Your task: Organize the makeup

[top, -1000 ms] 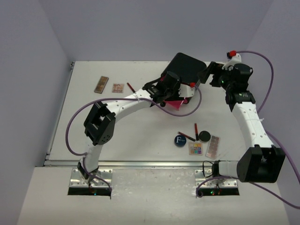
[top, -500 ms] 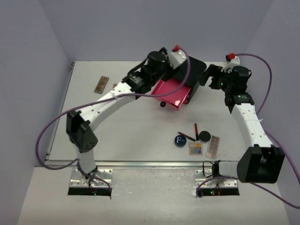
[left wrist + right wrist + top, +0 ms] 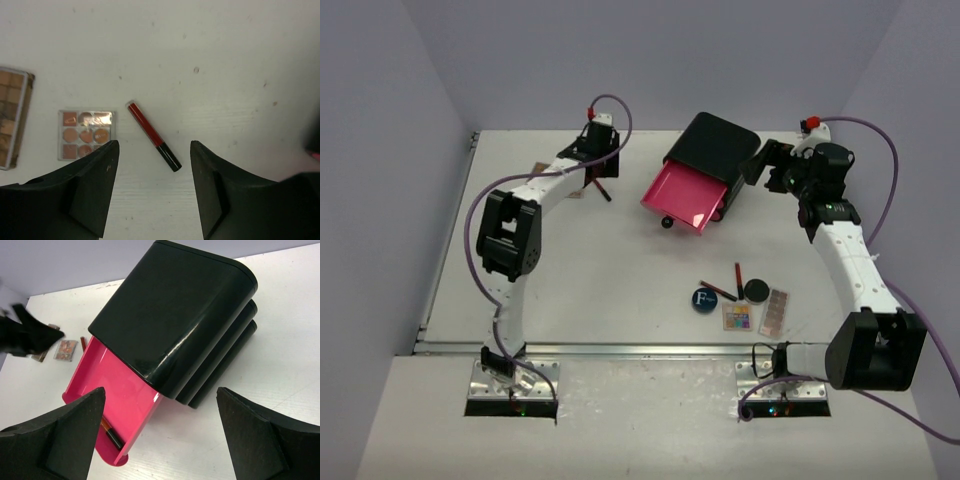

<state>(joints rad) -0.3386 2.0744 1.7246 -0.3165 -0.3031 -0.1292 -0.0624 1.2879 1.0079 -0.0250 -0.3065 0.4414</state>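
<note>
My left gripper [image 3: 597, 172] is open and empty, hovering above a red-black pencil [image 3: 152, 135] at the table's far left; the pencil also shows in the top view [image 3: 603, 190]. A small peach palette [image 3: 87, 135] and a long brown palette [image 3: 12, 117] lie left of it. The black box [image 3: 715, 148] has its pink drawer [image 3: 685, 197] pulled open, with one pencil [image 3: 110, 430] inside. My right gripper [image 3: 765, 166] is open and empty beside the box. Near right lie a blue compact [image 3: 704, 299], a black compact [image 3: 755, 290], two pencils [image 3: 738, 275] and two palettes [image 3: 737, 317].
The left arm [image 3: 545, 190] stretches across the far-left palettes and hides most of them from above. The box's two lower drawers [image 3: 225, 360] are shut. The back wall lies just behind the box.
The left arm has swung away from the pink drawer to the far left, now over the pencil there. The drawer stands open. The right arm has hardly moved.
</note>
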